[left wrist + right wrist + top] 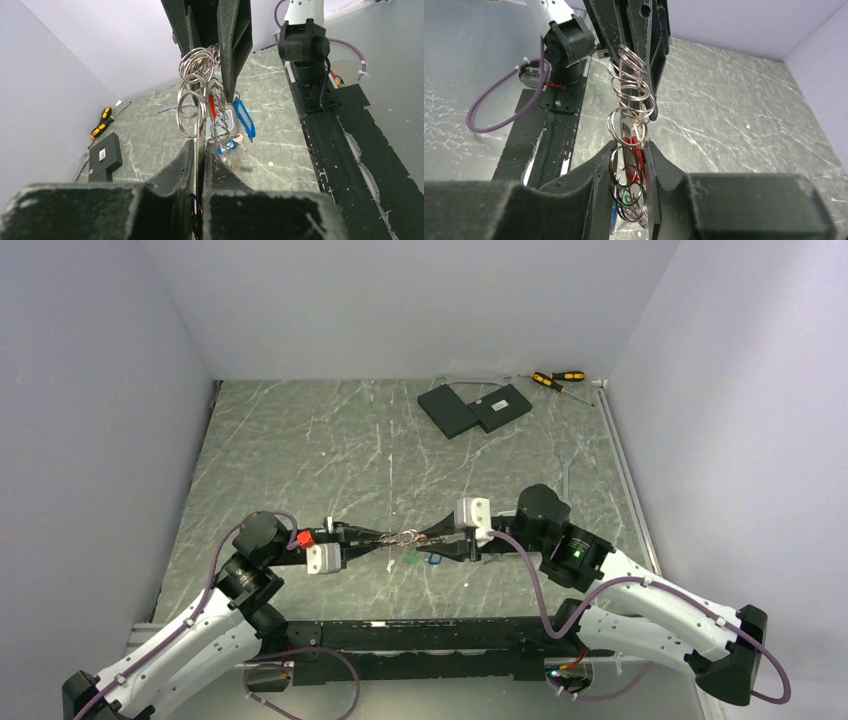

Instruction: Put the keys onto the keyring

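1. The left gripper (198, 150) is pinched tight on the keyring (192, 107), which is raised at the centre of the scene.
2. The right gripper (628, 150) brackets the same rings; whether it clamps them cannot be told.
3. Threading seems to be in hand; next, the blue-tagged key (243, 117) needs feeding into the ring's split.

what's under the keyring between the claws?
Top view shows a green tag and a blue tag just below the keyring. The table directly beneath is bare grey marble.
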Controlling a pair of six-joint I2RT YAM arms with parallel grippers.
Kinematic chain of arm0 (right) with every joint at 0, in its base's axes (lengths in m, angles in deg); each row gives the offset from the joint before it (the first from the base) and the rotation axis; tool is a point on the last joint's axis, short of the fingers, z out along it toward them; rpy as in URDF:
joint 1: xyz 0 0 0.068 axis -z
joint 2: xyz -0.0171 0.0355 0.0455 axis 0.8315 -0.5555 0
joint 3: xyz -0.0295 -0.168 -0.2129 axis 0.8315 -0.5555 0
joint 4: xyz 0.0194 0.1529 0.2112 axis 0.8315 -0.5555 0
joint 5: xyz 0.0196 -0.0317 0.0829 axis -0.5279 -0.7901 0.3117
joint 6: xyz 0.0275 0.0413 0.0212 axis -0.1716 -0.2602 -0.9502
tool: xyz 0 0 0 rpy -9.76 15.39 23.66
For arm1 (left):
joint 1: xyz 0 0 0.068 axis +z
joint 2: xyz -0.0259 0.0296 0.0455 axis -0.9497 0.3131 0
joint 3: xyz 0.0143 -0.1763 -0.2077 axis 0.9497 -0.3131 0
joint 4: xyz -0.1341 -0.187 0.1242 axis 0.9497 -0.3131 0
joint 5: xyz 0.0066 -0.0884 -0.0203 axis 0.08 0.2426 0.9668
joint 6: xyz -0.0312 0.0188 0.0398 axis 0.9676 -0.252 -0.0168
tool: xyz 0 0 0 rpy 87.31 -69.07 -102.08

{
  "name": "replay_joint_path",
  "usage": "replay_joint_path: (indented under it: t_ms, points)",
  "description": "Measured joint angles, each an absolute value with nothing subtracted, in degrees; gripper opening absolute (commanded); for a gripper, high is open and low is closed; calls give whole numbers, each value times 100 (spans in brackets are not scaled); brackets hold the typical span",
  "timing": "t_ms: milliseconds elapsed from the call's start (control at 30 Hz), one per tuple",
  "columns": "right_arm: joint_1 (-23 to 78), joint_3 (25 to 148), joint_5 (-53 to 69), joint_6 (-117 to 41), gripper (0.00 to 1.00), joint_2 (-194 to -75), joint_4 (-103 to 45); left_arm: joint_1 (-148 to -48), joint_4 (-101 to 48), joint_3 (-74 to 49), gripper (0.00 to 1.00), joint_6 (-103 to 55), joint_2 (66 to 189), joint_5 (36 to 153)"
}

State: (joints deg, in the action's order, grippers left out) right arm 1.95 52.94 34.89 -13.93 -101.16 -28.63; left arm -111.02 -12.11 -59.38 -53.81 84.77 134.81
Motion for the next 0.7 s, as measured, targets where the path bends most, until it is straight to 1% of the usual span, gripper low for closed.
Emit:
replay_joint_path:
  t_ms: [167,267,433,467,533,700]
  points:
    - [201,5404,3647,-1443,37,-10120,-2872,-11104,-1355,-5938,0,-5443,8531,13341]
    - [201,5502,3736,-1452,39,-10118,-2870,-11100,-1438,-5938,0,-5447,8592,13249]
    - [201,5613,3817,-1463,36,-10134,-2885,-11096,-1519,-5938,0,-5445,8636,13140]
    - [201,5635,3815,-1463,38,-10151,-2903,-11096,-1521,-5938,0,-5445,8636,13133]
    - [201,5655,3809,-1458,47,-10188,-2927,-11096,-1528,-5938,0,-5443,8630,13129]
    - [201,5668,3586,-1388,48,-10219,-3215,-11093,-1547,-5938,0,-5443,8595,13085]
